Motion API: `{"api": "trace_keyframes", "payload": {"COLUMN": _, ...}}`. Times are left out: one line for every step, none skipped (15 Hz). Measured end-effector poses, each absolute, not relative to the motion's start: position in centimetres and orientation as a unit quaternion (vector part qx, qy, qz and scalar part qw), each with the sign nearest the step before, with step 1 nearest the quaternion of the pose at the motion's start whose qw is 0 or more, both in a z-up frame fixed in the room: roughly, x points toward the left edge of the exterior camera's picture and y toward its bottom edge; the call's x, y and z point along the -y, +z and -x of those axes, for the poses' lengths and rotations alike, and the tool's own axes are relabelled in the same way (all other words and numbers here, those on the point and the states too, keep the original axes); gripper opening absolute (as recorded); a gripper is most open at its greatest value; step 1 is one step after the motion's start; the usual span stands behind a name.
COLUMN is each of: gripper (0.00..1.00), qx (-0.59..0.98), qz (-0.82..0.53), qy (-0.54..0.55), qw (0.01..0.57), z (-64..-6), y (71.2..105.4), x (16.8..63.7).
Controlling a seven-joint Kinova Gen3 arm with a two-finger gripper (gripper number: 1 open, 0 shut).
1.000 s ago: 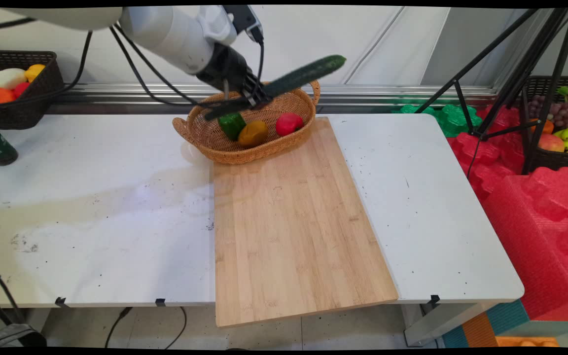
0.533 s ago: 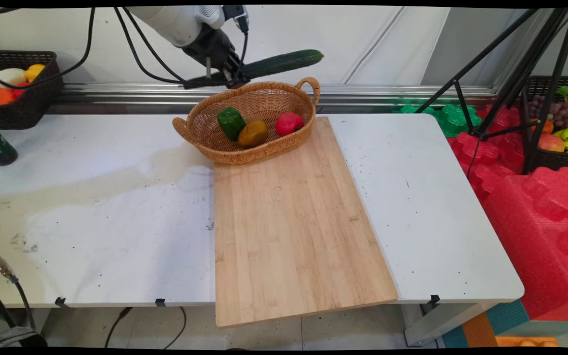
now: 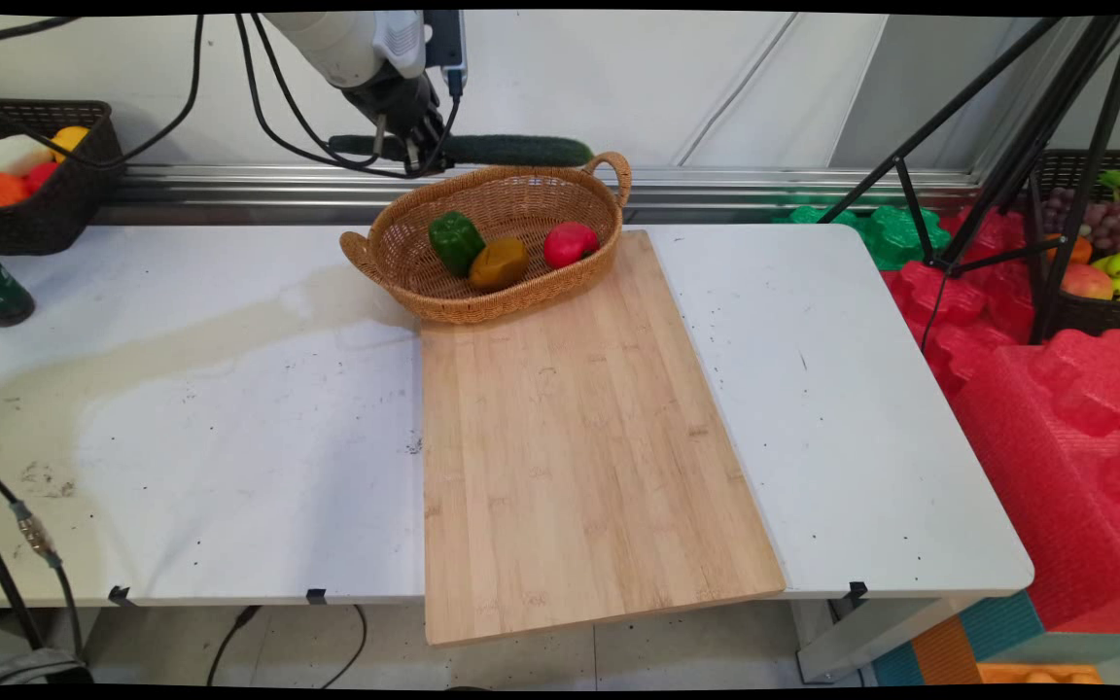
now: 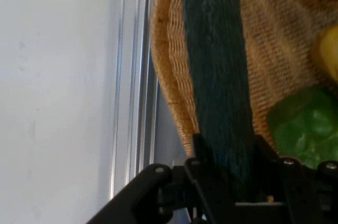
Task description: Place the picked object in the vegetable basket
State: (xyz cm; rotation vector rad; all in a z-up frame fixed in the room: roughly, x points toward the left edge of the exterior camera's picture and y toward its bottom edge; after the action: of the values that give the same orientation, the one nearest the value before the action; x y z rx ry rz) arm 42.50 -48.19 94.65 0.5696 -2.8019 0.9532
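Gripper (image 3: 414, 146) high near the top edge of the main view, fingers clamped on a dark green cucumber (image 3: 511, 150) near one end; cucumber lies roughly level in the air, long end sticking out to the picture's right, just above the far rim of the wicker basket (image 3: 395, 267); not touching the rim as far as I can tell. Hand view confirms: gripper (image 4: 227, 155) fingers (image 4: 266, 152) pinched either side of the cucumber (image 4: 214, 65), which runs up the picture across the basket (image 4: 169, 49) wall.

In the basket: green pepper (image 3: 455, 241), brownish-yellow pepper (image 3: 498, 262), red fruit (image 3: 570, 243); all three side by side on the basket floor. Green pepper (image 4: 303, 126) also shows in the hand view, right of the cucumber.

Basket sits at the far end of a wooden cutting board (image 3: 579, 437), its near edge overlapping the board; board lies on the white table (image 3: 191, 408) and overhangs the table's near edge.

Dark basket of produce (image 3: 35, 175) at far left of the table; another fruit basket (image 3: 1104, 243) off the table at right, behind a black tripod (image 3: 1007, 146); red foam (image 3: 1056, 408) on the floor at right.
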Motion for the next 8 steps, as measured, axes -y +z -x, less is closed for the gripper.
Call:
{"api": "trace_keyframes", "payload": {"gripper": 0.0, "qx": 0.931, "qz": -0.18, "qy": 0.314, "qw": 0.055, "z": -42.7, "y": 94.4, "x": 48.7}}
{"api": "trace_keyframes", "payload": {"gripper": 0.0, "qx": 0.934, "qz": -0.17, "qy": 0.312, "qw": 0.045, "z": -42.9, "y": 94.1, "x": 49.2}}
{"api": "trace_keyframes", "payload": {"gripper": 0.0, "qx": 0.936, "qz": -0.16, "qy": 0.31, "qw": 0.037, "z": -42.9, "y": 93.8, "x": 49.8}}
{"api": "trace_keyframes", "payload": {"gripper": 0.0, "qx": 0.939, "qz": -0.151, "qy": 0.308, "qw": 0.032, "z": -42.8, "y": 93.5, "x": 50.3}}
{"api": "trace_keyframes", "payload": {"gripper": 0.0, "qx": 0.942, "qz": -0.141, "qy": 0.305, "qw": 0.028, "z": -42.7, "y": 93.2, "x": 50.9}}
{"api": "trace_keyframes", "payload": {"gripper": 0.0, "qx": 0.944, "qz": -0.131, "qy": 0.301, "qw": 0.024, "z": -42.5, "y": 92.9, "x": 51.5}}
{"api": "trace_keyframes", "payload": {"gripper": 0.0, "qx": 0.946, "qz": -0.124, "qy": 0.297, "qw": 0.022, "z": -42.3, "y": 92.6, "x": 52.0}}
{"api": "trace_keyframes", "payload": {"gripper": 0.0, "qx": 0.948, "qz": -0.119, "qy": 0.295, "qw": 0.02, "z": -42.2, "y": 92.5, "x": 52.2}}
